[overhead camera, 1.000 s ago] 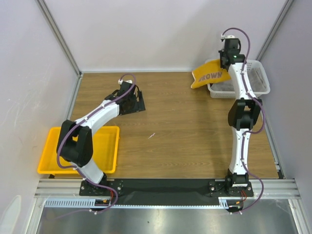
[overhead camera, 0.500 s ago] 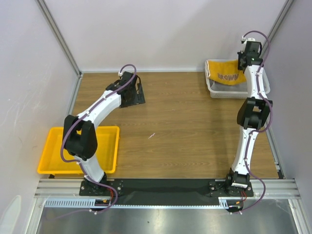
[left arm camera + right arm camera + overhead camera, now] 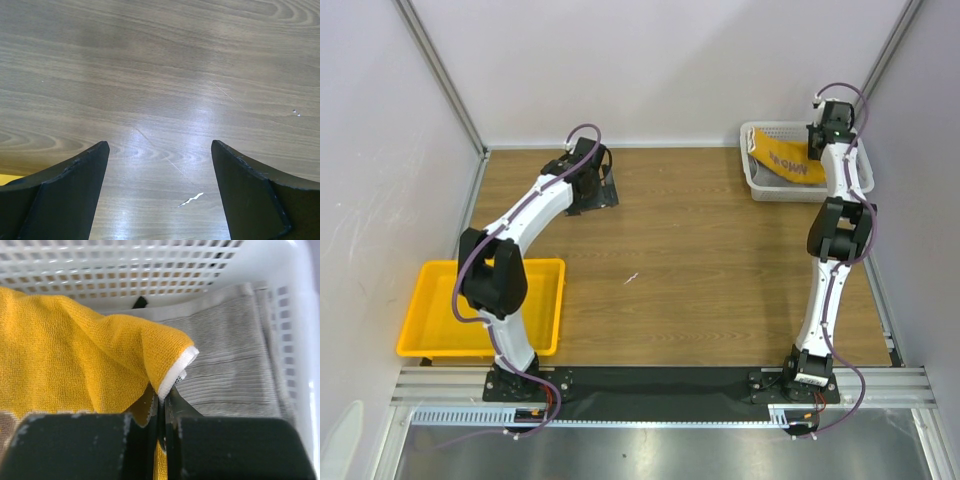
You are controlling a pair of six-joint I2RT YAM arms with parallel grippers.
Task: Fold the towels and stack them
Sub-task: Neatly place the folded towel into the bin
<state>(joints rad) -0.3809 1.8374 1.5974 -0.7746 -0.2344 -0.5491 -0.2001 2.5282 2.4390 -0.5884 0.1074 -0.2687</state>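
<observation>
Two grippers: right gripper (image 3: 162, 395) pinches yellow-orange towel (image 3: 75, 350) by its edge over white mesh basket (image 3: 150, 265), 1 o'clock; left gripper (image 3: 159, 145) spread wide above wooden table (image 3: 160, 60), 11 o'clock.

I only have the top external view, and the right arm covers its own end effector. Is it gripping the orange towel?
Observer: Yes. The right wrist view shows the right end effector shut on the orange towel, pinching a corner at its white hem.
Operator: Anything else in the basket?
Observer: A grey towel lies on its floor, partly hidden by the orange one.
Operator: And the left end effector?
Observer: Open, with only bare table between its fingers.
</observation>
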